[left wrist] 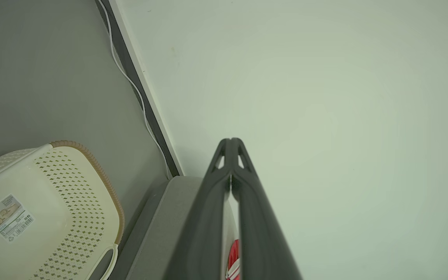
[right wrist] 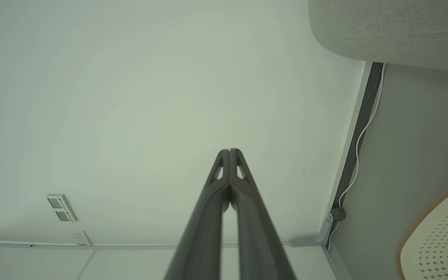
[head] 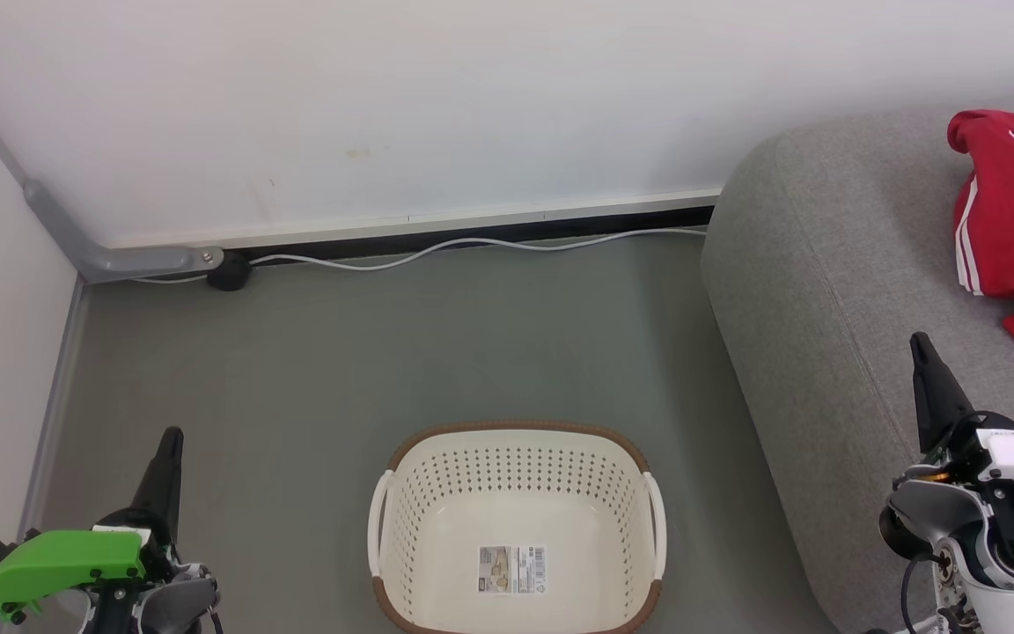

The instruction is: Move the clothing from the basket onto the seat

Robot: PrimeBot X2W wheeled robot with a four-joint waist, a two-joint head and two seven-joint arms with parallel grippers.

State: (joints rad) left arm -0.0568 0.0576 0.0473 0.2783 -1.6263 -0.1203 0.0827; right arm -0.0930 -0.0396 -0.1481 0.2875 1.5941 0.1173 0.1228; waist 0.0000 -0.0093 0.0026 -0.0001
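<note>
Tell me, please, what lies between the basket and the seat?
In the head view, just bare grey floor lies between the basket and the seat.
</note>
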